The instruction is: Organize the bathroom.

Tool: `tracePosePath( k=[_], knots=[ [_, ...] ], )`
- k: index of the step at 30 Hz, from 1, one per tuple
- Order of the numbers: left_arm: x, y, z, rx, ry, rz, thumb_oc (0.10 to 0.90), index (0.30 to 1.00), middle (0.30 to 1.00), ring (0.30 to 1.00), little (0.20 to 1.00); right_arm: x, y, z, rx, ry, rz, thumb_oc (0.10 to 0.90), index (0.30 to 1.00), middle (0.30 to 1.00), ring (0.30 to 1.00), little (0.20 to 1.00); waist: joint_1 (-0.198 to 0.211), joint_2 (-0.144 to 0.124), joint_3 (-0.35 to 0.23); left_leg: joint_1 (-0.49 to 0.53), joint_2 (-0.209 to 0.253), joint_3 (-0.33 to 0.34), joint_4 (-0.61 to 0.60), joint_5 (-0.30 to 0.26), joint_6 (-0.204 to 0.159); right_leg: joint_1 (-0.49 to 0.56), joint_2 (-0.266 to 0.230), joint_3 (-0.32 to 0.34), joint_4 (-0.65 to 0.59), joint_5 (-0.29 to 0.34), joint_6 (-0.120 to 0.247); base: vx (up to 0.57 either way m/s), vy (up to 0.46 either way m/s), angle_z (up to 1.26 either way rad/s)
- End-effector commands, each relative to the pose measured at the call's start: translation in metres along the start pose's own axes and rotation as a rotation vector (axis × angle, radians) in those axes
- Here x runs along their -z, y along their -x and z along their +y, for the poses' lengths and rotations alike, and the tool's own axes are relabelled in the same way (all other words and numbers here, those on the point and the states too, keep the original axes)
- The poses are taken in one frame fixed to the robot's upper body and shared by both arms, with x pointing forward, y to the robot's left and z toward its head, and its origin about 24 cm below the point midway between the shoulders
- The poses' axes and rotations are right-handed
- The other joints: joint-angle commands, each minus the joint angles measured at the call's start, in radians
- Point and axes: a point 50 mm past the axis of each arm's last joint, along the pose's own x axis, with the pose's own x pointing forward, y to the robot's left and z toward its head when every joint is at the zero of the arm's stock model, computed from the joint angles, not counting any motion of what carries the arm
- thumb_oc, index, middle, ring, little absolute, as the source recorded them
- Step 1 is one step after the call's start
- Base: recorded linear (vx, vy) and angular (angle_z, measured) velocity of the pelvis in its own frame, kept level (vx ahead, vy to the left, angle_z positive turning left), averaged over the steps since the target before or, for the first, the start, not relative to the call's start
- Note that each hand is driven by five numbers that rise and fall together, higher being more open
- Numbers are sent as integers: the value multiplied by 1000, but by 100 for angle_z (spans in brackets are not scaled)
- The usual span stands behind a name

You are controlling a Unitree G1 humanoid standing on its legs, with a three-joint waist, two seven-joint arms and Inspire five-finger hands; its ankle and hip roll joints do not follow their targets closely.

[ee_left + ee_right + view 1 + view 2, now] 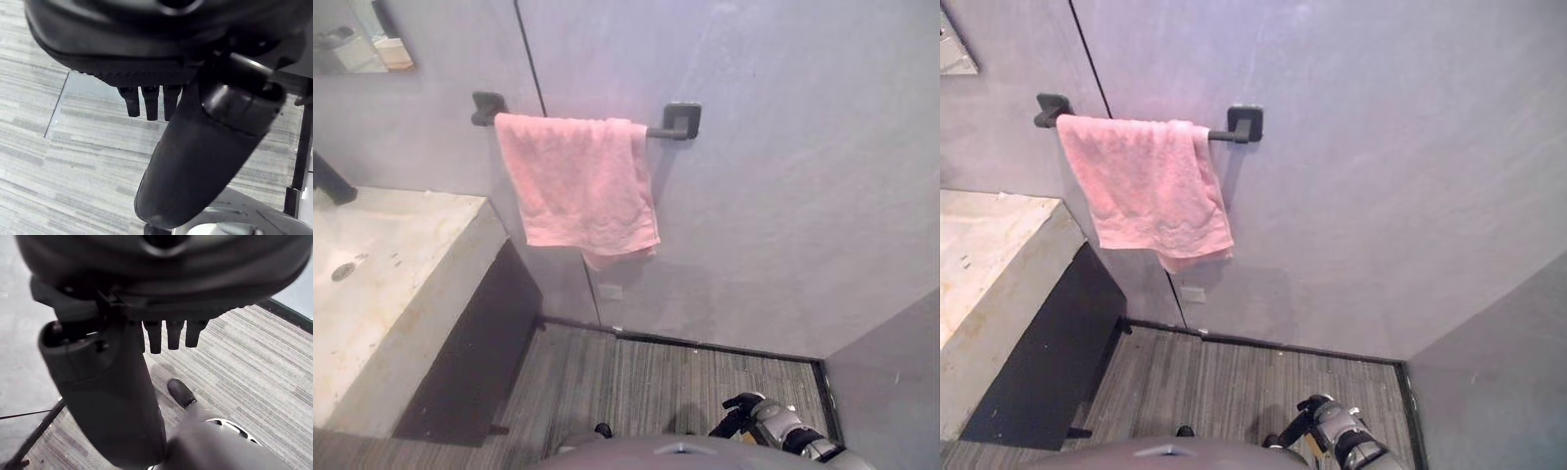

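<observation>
A pink towel [578,186] hangs folded over a black towel bar [680,122] on the grey wall, bunched toward the bar's left end, with its lower edge uneven. My left hand [149,103] hangs above the striped floor with its fingers straight and nothing in it. My right hand [168,335] is also low over the floor, fingers straight and empty. Both hands are well below the towel and far from it.
A pale stone sink counter [401,255] with a drain [343,271] and a black faucet [331,181] stands at the left on a dark cabinet [475,352]. A mirror corner [357,39] shows at the upper left. A side wall [891,392] closes the right.
</observation>
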Motion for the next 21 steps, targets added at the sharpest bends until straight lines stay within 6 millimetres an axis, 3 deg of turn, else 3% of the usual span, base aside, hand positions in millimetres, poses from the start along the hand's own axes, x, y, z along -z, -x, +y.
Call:
tracePosePath(
  k=[1,4,5,6,9,10,13,14,18,20,21],
  knots=[
    [-35,2,11,-68,51,-108,800,900,900,900,900,-10,0,-12,54,166,-1,800,900,900,900,900,25,-31,85,7,-27,73,73,-71,-12,5,-1,-39,63,-109,24,-143,-81,22],
    [-38,2,10,-72,12,-119,800,900,900,900,900,-12,0,-19,99,160,-8,800,900,900,900,900,21,-59,113,-24,12,243,252,-110,-33,15,-24,-141,57,-97,8,-183,-77,46],
    [-40,2,9,-72,-1,-120,800,900,900,900,900,-17,1,-25,122,135,-20,800,900,900,900,900,26,-81,129,-53,26,262,397,-99,-49,2,-41,-181,80,-96,-8,-148,-86,117],
    [-39,2,9,-81,-3,-116,800,900,900,900,900,-19,1,-28,130,117,-26,800,900,900,900,900,27,-85,135,-53,42,247,481,-111,-70,0,-38,-188,93,-106,-10,-136,-103,136],
    [-46,2,15,-108,-3,-111,800,900,900,900,900,-27,4,-41,142,92,-45,800,900,900,900,900,11,-103,139,-41,73,249,627,-79,-101,-46,-41,-227,116,-98,-31,-148,-83,81],
    [-53,3,14,-114,-6,-115,800,900,900,900,900,-25,4,-46,131,96,-40,800,900,900,900,900,-8,-101,123,-6,84,253,665,-25,-139,-61,-28,-249,115,-103,-48,-144,-49,60],
    [-61,4,12,-115,1,-137,800,900,900,900,900,-18,4,-49,121,88,-32,800,900,900,900,900,-26,-92,102,17,77,245,682,29,-178,-67,-7,-269,104,-107,-65,-158,-27,89],
    [-69,5,7,-105,13,-164,800,900,900,900,900,-11,4,-51,112,84,-30,800,900,900,900,900,-40,-82,85,32,49,246,676,44,-197,-76,4,-293,89,-96,-67,-181,16,118],
    [-80,7,4,-88,-15,-216,800,900,900,900,900,-3,4,-52,117,65,-35,800,900,900,900,900,-69,-49,70,76,33,313,549,29,-193,-119,22,-330,107,-89,-60,-225,59,61],
    [-87,9,4,-84,-30,-246,800,900,900,900,900,-3,3,-50,128,37,-53,800,900,900,900,900,-91,-28,69,125,18,346,413,-17,-168,-173,16,-349,132,-64,-41,-299,110,76],
    [-91,10,5,-86,-37,-261,800,900,900,900,900,-7,4,-50,137,25,-71,800,900,900,900,900,-97,-23,77,137,-2,344,356,-71,-135,-207,-3,-349,151,-39,-22,-419,151,49]
  ],
)
